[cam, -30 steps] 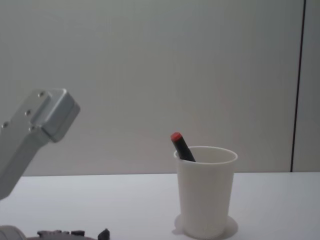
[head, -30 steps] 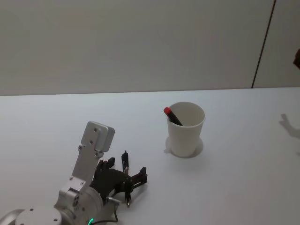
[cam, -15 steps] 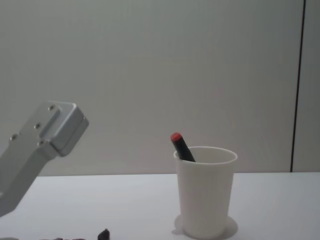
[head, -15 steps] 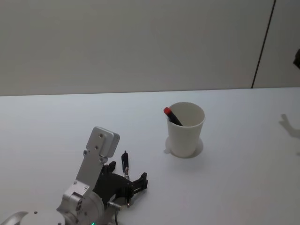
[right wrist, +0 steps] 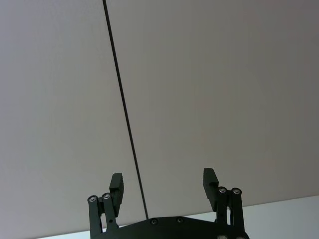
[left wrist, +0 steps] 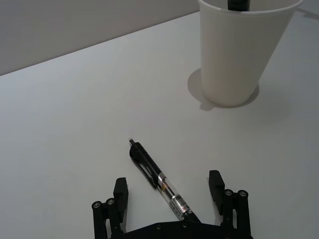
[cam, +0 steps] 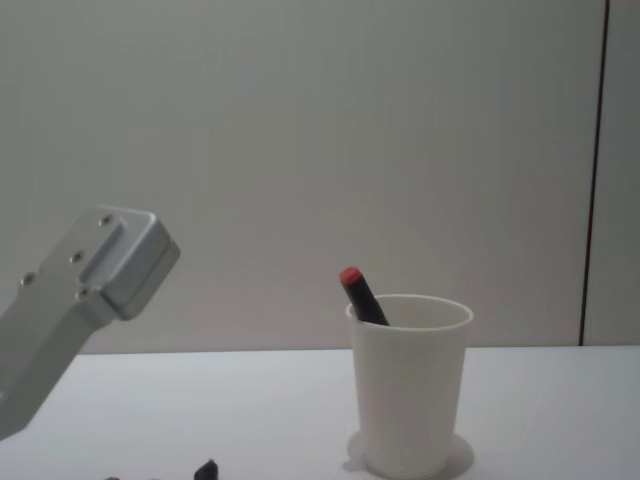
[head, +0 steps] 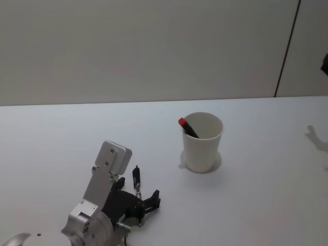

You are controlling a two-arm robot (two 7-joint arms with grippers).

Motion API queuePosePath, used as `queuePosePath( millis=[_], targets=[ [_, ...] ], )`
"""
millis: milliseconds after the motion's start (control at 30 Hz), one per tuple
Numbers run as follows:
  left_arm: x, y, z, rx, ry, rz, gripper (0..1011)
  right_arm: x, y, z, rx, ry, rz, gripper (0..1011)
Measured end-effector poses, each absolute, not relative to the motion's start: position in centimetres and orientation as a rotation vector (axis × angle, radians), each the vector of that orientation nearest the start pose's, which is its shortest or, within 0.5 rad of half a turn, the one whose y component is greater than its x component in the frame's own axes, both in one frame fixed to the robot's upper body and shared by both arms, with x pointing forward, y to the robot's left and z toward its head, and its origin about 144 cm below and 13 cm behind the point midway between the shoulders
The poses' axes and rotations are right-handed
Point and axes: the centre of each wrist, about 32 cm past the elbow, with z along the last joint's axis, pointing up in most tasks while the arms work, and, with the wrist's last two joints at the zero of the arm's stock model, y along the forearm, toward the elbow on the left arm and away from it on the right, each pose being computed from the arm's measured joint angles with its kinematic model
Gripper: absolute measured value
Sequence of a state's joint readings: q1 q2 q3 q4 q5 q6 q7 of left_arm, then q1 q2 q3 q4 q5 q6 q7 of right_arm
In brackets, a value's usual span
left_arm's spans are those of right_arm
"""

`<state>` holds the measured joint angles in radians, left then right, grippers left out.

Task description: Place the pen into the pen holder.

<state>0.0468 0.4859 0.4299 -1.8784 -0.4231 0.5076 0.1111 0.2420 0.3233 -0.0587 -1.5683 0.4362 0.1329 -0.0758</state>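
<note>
A black pen [head: 137,181] with a clear middle section lies flat on the white table [head: 256,195], to the front left of the pen holder. My left gripper [head: 138,191] is open and straddles the pen's near end; in the left wrist view the pen [left wrist: 158,179] runs between the two black fingers [left wrist: 120,193] without touching either. The pen holder [head: 203,144] is a white paper cup standing upright, also seen from the wrist [left wrist: 241,55] and the chest [cam: 408,388]. A black marker with a red cap [head: 186,126] leans inside it. My right gripper [right wrist: 163,180] is open, raised and facing the wall.
The left arm's silver wrist housing [cam: 95,285] rises at the left of the chest view. A grey wall with a dark vertical seam [head: 287,48] stands behind the table. Bare table surface surrounds the cup on all sides.
The left arm's wrist housing shifted a little to the right and forward, and the open gripper settled slightly lower around the pen. The pen and the cup stayed where they were.
</note>
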Motion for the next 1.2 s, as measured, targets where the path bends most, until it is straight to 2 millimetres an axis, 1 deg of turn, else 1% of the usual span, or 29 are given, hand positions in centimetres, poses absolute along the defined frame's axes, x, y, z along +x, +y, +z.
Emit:
queuePosePath(
  millis=[67, 233, 1200],
  targets=[
    [40.59, 20.56, 118.26, 0.438, 0.229, 1.143, 1003, 51.92, -30.41, 123.66, 0.145, 0.018, -1.570, 1001],
    [40.54, 20.56, 118.22, 0.443, 0.227, 1.143, 954, 51.92, -30.41, 123.66, 0.145, 0.018, -1.570, 1001],
    [40.46, 20.61, 118.12, 0.455, 0.223, 1.146, 805, 51.92, -30.41, 123.65, 0.145, 0.018, -1.570, 1002]
  ],
)
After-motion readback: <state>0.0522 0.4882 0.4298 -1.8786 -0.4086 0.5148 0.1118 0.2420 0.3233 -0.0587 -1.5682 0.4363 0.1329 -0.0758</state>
